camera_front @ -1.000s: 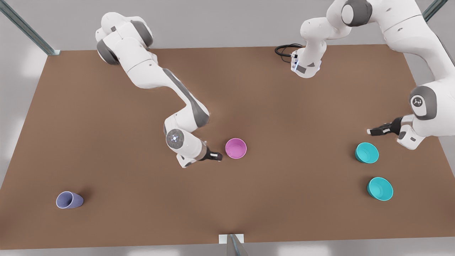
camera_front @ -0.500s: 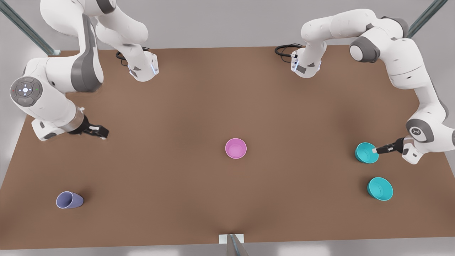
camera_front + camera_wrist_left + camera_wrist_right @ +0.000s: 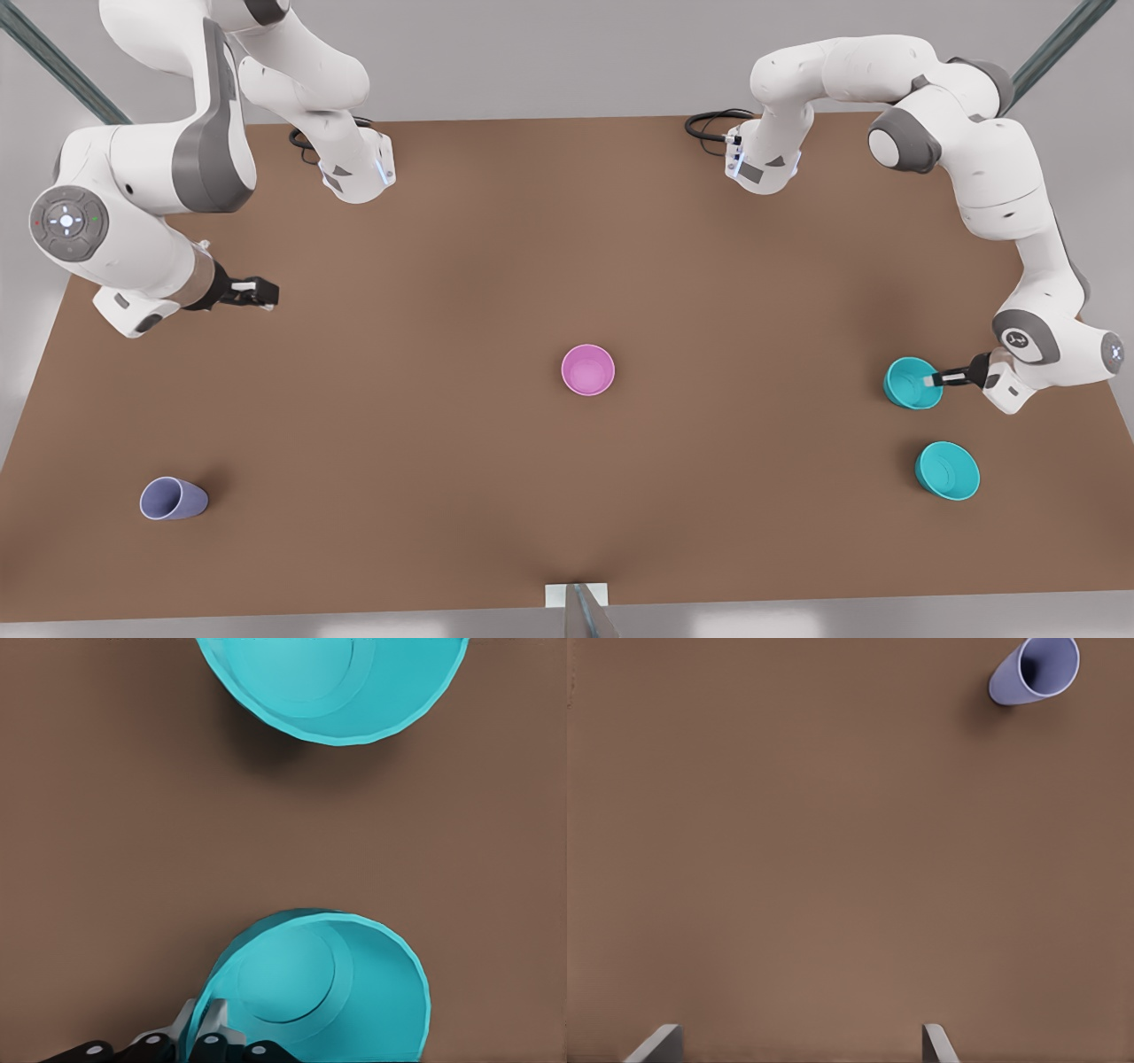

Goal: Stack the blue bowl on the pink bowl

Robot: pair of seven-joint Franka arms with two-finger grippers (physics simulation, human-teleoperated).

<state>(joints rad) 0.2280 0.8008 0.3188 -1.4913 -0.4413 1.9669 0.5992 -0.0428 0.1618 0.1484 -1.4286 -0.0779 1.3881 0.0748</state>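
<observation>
Left hand [image 3: 932, 380] pinched the blue bowl [image 3: 911, 382] rim.
Pink bowl [image 3: 587, 369] sat mid-desk, away from the edge; right hand [image 3: 266, 291] open, waiting.

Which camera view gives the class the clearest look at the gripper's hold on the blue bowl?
The left wrist view: the left gripper is shut on the rim of the blue bowl, seen close. In the front view the bowl and gripper are small. The right wrist view faces the brown table.
</observation>
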